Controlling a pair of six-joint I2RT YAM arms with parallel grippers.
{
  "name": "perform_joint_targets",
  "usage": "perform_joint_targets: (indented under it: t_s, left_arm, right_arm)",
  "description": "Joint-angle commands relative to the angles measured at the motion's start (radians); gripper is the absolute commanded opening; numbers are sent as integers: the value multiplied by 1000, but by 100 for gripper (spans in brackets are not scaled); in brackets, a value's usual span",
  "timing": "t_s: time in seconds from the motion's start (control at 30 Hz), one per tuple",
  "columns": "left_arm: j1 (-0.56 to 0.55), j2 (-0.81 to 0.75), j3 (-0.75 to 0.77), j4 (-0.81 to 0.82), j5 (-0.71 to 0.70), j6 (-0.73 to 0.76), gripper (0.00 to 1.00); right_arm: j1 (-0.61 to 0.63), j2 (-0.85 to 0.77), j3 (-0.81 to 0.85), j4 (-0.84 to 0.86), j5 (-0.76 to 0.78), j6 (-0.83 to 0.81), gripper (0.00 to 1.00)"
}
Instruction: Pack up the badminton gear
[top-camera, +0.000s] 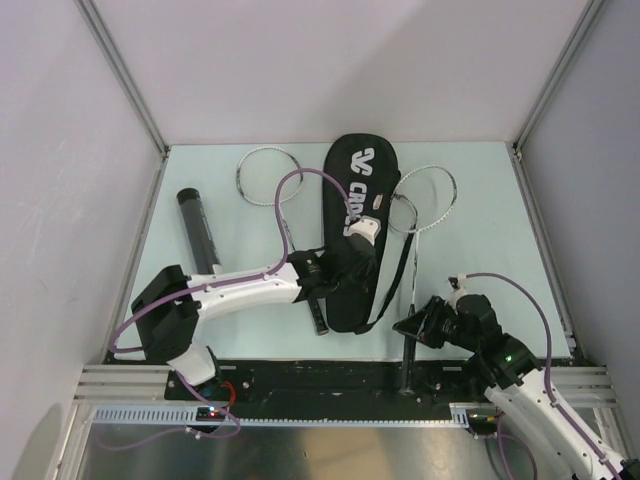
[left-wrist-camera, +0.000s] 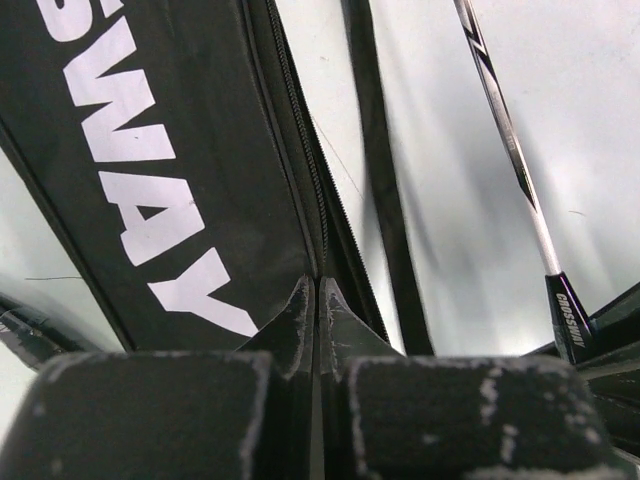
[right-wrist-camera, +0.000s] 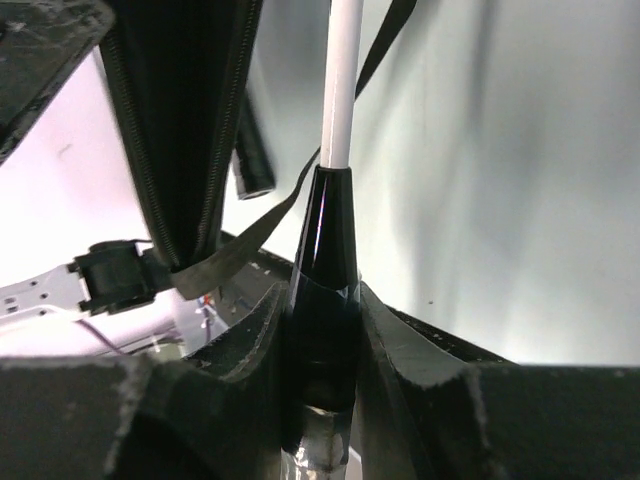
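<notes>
Racquet (right-wrist-camera: 338, 100) handle is clenched in the right gripper (right-wrist-camera: 322, 300), just right of the bag (top-camera: 352, 215). The left gripper (left-wrist-camera: 318, 292) is pinched on the bag's zip edge, apparently holding it open. The flap should stay raised while the racquet head swings toward the mouth, clear of the strap (left-wrist-camera: 385, 180). Open table lies right of the bag, but the near edge is close.

The tube (top-camera: 198, 232) lies well left of the bag (top-camera: 355, 230), with the left racquet (top-camera: 268, 177) between them. The right racquet (top-camera: 425, 200) is just right of the bag. All but the right racquet lie on the table (top-camera: 490, 220).
</notes>
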Motion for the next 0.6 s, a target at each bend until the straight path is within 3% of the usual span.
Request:
perform_joint_targets:
  t_s: [0.0,0.23,0.57]
  left_arm:
    - [1,-39,-2,36,-29,-10,0]
    - [1,-24,0,36,-31,-1,0]
    - [6,-9,4,37,-47,6,0]
  right_arm:
    - [14,-68,-35,119,-122,79,0]
    - [24,-95,-33,128,-155,123,0]
    - [30,-110,84,-114,-38,49,0]
